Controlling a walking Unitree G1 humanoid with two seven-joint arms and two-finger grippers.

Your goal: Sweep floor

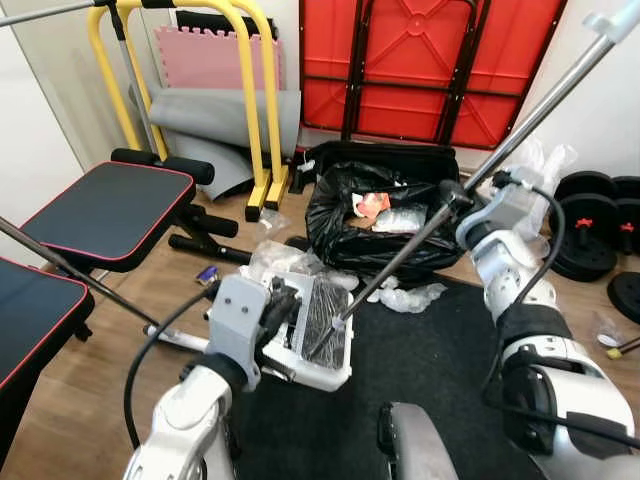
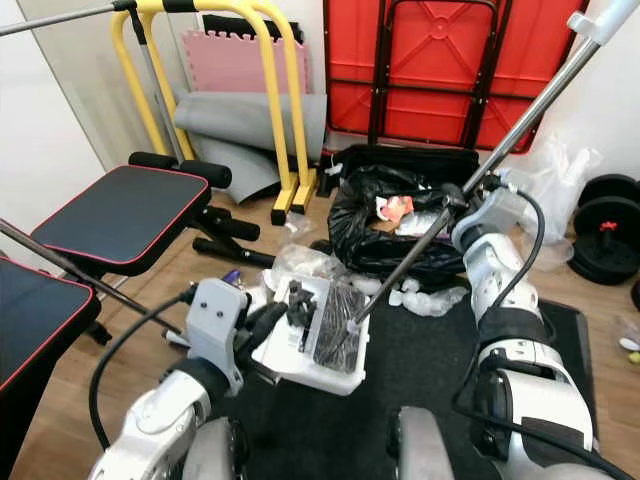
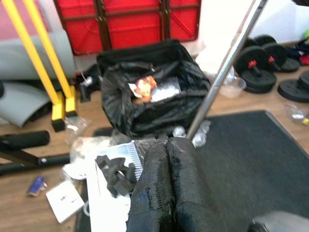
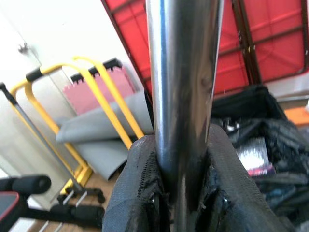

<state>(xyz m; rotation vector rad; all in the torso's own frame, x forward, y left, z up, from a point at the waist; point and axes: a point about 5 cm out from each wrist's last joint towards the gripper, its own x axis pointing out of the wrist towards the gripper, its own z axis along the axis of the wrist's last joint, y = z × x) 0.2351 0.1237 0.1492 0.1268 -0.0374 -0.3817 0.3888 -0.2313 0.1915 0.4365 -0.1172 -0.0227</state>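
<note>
I'm gripping the broom handle (image 1: 520,130) with the right gripper (image 1: 452,196), both fingers (image 4: 140,193) pressed tight against the silver pole, as the right wrist view shows plainly. The pole is running from one o'clock high in the head view down to the broom head (image 1: 322,322), which is sitting at the centre, inside the white dustpan (image 1: 320,365).

My left gripper (image 1: 285,305) is at nine o'clock from the broom head, at the dustpan's near-left edge. In the left wrist view its fingers (image 3: 166,188) are lying flush together with no gap, and I can't make out anything pinched between them, so I'm treating it as closed and bracing the pan rather than clamping it. A dark lump of debris (image 3: 116,171) is sitting on the pan just beside those fingers.

The black rubbish bag (image 1: 380,225) is gaping open at twelve o'clock from the pan, near it, with crumpled clear plastic (image 1: 405,297) lying on the floor between them. A blue object (image 1: 207,273) and a white card (image 3: 64,200) are lying on the wood floor (image 1: 90,400) at nine to ten o'clock of the pan, beyond the dark mat (image 1: 450,370).

To do this step well, I'm judging I should keep the pan level, draw the bristles lightly toward its back wall so nothing spills, and keep the long pole clear of the red folded table (image 1: 410,60) behind.
</note>
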